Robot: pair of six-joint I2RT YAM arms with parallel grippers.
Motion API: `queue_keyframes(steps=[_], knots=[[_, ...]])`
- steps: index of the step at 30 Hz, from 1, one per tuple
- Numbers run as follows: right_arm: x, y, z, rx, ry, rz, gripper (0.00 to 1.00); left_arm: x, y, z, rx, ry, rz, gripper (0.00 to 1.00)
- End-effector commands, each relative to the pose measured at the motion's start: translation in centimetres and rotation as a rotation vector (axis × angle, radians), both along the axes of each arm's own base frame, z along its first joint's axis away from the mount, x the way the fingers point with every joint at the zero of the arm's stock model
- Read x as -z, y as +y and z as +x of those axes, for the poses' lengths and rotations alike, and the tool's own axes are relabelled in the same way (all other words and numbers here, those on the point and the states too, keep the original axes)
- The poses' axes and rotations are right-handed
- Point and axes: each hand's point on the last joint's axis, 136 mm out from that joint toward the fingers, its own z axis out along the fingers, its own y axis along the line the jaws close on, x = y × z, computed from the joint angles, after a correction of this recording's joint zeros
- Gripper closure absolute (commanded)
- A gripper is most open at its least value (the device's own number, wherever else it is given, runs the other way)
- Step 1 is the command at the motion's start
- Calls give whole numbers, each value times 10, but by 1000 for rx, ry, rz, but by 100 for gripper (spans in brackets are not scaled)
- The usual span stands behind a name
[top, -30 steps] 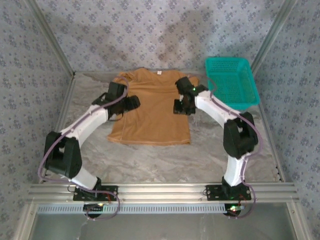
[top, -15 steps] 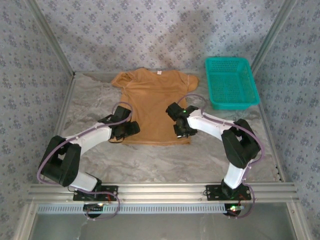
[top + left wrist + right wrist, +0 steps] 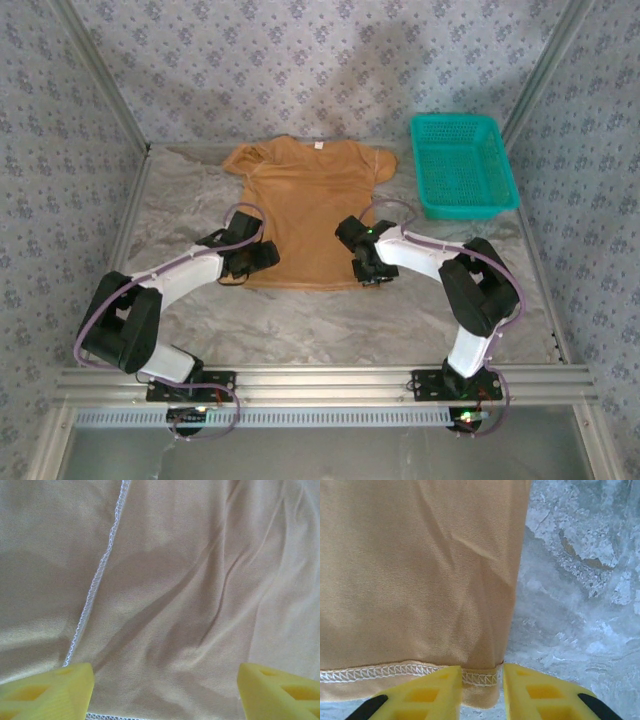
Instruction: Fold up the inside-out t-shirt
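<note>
A: Item, t-shirt [image 3: 310, 205]. Location?
B: Spread flat, far centre of tabletop [image 3: 330, 325].
A: Grip state?
B: Left fingers [image 3: 55, 687] released, wide over near-left hem. Right fingers [image 3: 425, 692] narrowed astride near-right hem corner; hold unclear.

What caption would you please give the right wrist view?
Narrowly parted yellow jaws straddle the stitched hem corner of the orange-tan cloth t-shirt.

Table [image 3: 300, 320]: grey, mottled, crinkled covering, walled on 3 sides by patterned panels, metal rail along the near edge.

2 items lie directly on it:
- T-shirt [image 3: 305, 195]: orange-tan, spread flat at centre-far, collar toward the back wall, hem [image 3: 395, 672] toward the near edge. Right wrist view: the hem's corner lies flat on the grey covering.
- Basket [image 3: 470, 210]: teal, far-right corner, near the shirt's right sleeve, not touching it.
</note>
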Motion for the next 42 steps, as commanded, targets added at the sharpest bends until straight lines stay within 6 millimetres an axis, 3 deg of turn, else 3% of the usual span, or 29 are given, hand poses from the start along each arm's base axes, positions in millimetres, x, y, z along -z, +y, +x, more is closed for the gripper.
queue_keyframes(steps=[1,11,15,20,25,31,37,42], knots=[[6,-3,-6,9,20,-11,77,-9,-3,6,-6,-17,4,25],[8,-5,-7,21,36,2,78,-15,-2,7,0,-24,13,25],[6,-6,-7,25,34,1,98,-18,-2,6,4,-27,14,25],[-16,-4,-5,35,3,29,100,-31,-11,6,83,-90,22,27],[-52,9,-4,48,-45,171,100,-64,-52,-2,369,-289,93,24],[-74,20,1,88,-80,348,100,-88,-117,-35,728,-634,125,17],[-80,22,7,102,-92,414,100,-77,-168,-61,956,-711,153,9],[-89,17,5,118,-104,452,100,-49,-193,-54,1025,-700,271,9]])
